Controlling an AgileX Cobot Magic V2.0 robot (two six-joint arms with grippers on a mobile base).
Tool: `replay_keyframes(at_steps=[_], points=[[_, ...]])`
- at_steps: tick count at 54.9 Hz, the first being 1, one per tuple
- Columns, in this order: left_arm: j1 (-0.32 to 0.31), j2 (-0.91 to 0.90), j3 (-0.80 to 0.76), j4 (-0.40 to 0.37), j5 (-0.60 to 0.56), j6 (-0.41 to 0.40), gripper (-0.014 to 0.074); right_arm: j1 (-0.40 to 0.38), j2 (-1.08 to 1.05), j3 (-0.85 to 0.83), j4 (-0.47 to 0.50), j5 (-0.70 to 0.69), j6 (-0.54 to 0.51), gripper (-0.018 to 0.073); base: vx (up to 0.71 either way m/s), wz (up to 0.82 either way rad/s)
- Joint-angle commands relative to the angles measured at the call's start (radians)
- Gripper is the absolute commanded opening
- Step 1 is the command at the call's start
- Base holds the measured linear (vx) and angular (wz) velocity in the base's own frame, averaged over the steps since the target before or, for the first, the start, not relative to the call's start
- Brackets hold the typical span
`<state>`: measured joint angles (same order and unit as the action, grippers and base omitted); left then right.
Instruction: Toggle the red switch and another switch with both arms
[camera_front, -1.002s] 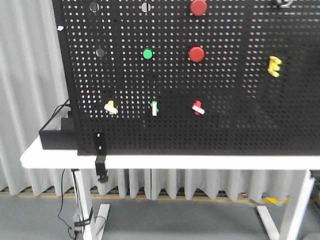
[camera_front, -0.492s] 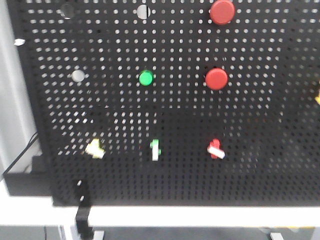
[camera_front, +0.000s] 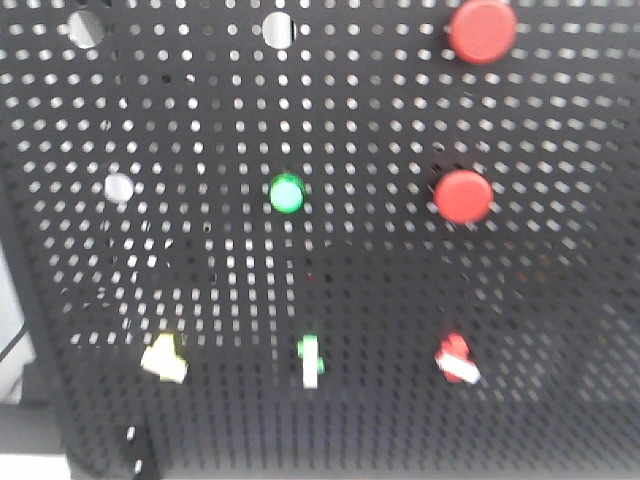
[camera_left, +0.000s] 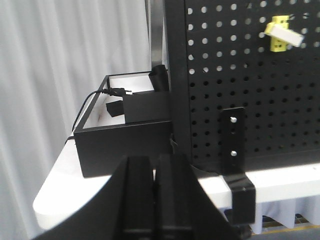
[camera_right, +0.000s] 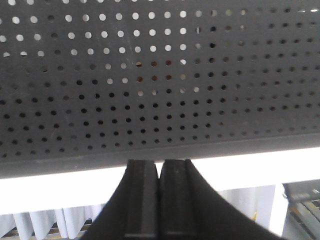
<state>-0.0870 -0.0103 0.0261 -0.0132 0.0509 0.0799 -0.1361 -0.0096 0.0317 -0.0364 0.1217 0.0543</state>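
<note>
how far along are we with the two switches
Done: nothing that shows; no gripper touches the red switch or the yellow switch. In hand: the left gripper, shut, sits below and left of the yellow switch in its wrist view; the right gripper, shut, faces bare pegboard. Left: both toggles.

Black matt finish on the perforated panel (camera_front: 400, 290), seemingly painted metal sheet; smooth plastic with a slight sheen on the round red push buttons (camera_front: 463, 196) and the green button (camera_front: 287, 193); coloured plastic bodies with white plastic levers on the red switch (camera_front: 456, 358) and the pale yellow switch (camera_front: 163, 357); smooth white matt surface on the worktop (camera_left: 280, 177); pale pleated cloth for the curtain (camera_left: 45, 75); smooth black faces, faintly shiny, on the left gripper (camera_left: 156, 165) and the right gripper (camera_right: 159, 170)
</note>
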Motion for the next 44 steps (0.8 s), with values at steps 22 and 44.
replay_keyframes(at_steps=[22, 44], points=[[-0.007, -0.018, 0.019, -0.001, -0.085, -0.011, 0.0003, -0.004, -0.014, 0.005, -0.012, -0.085, -0.007, -0.0006, 0.07, 0.01], [-0.007, -0.018, 0.019, -0.001, -0.147, -0.011, 0.0003, -0.004, -0.014, 0.005, -0.012, -0.094, -0.006, -0.0006, 0.0, 0.0]])
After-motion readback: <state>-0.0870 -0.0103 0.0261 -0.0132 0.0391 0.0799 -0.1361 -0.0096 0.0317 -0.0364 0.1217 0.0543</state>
